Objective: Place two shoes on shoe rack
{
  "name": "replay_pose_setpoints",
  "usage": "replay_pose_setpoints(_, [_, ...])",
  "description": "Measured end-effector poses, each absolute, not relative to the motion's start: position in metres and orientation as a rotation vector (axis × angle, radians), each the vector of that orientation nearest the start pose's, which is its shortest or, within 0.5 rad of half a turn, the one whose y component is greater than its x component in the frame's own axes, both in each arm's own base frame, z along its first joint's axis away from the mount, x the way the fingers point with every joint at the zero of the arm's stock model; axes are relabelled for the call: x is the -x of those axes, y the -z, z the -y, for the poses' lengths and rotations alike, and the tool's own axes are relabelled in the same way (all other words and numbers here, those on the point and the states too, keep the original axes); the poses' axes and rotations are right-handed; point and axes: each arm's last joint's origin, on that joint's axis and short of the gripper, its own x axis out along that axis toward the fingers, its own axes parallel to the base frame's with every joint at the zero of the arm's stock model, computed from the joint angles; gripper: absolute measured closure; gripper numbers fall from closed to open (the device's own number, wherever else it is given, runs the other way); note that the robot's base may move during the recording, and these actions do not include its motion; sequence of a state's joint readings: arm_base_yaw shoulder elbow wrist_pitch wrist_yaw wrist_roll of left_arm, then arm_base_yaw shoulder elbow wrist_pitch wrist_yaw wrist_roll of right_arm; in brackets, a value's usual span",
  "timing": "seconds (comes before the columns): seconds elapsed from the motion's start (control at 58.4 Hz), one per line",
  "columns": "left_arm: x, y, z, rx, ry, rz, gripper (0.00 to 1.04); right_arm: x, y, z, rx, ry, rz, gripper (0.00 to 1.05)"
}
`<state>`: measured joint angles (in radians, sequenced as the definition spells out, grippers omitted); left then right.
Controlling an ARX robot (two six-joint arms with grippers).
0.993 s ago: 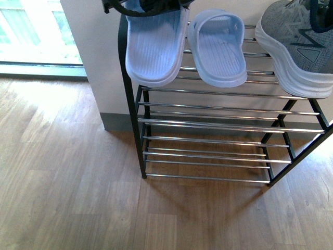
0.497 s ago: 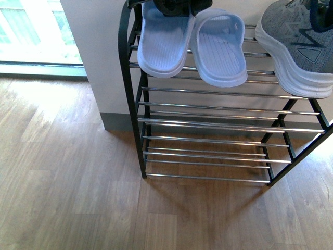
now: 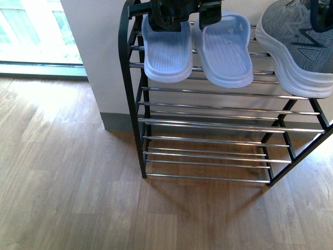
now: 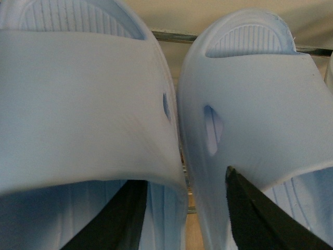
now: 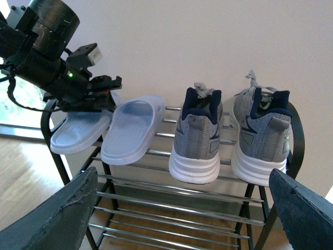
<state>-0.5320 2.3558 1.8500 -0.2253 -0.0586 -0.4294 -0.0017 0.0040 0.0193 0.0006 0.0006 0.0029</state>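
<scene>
Front view has the shoe rack [image 3: 131,99] standing on the wood floor [image 3: 62,177] against a pale wall [image 3: 93,47], and both pale blue slides lie side by side on its top shelf of chrome rods, toes pointing away from the robot, heels hanging over the near rods. The left gripper [image 3: 182,13] sits low over the two of them, right at the straps. The left slide [image 3: 165,52] is nearest the rack's left frame, the right slide [image 3: 223,54] just beside it, their inner edges touching or very nearly so.

Left wrist view is packed with blue: two dark fingers [image 4: 117,219] spread apart, one tucked under the left slide's strap, the other lying against the right slide's strap. So the jaws stand apart, clamping nothing that I can see.

Right wrist view looks on from well back. The right gripper [image 5: 182,208] hangs wide open, holding nothing, its two dark tips at the picture's lower corners. Beyond it the top shelf carries four shoes in a row: two slides, then the left sneaker [image 5: 197,138] and the right sneaker [image 5: 263,138], heels toward the camera, upright.
</scene>
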Motion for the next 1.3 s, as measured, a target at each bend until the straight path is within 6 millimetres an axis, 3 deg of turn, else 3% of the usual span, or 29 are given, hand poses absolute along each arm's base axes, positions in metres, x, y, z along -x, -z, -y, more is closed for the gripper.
replay_pose_setpoints(0.086, [-0.444,-0.163,0.260,0.192,0.298,-0.777,0.39,-0.097,-0.170,0.000,-0.003,0.002,0.016,0.09])
replay_pose_setpoints(0.291, [-0.426,-0.189,0.250,0.212,0.314,-0.722,0.08,-0.097,-0.170,0.000,-0.003,0.002,0.016,0.09])
replay_pose_setpoints(0.548, [-0.395,-0.222,0.225,0.242,0.286,-0.620,0.09,-0.097,-0.170,0.000,-0.003,0.002,0.016,0.09])
replay_pose_setpoints(0.737, [-0.336,-0.268,0.183,0.240,0.218,-0.415,0.09,-0.097,-0.170,0.000,-0.003,0.002,0.016,0.09])
replay_pose_setpoints(0.839, [-0.306,-0.284,0.162,0.242,0.186,-0.336,0.09,-0.097,-0.170,0.000,-0.003,0.002,0.016,0.09])
replay_pose_setpoints(0.993, [-0.253,-0.294,0.119,0.260,0.125,-0.254,0.09,-0.097,-0.170,0.000,-0.003,0.002,0.016,0.09])
replay_pose_setpoints(1.302, [-0.174,-0.295,0.052,0.268,-0.028,-0.129,0.09,-0.097,-0.170,0.000,-0.003,0.002,0.016,0.09])
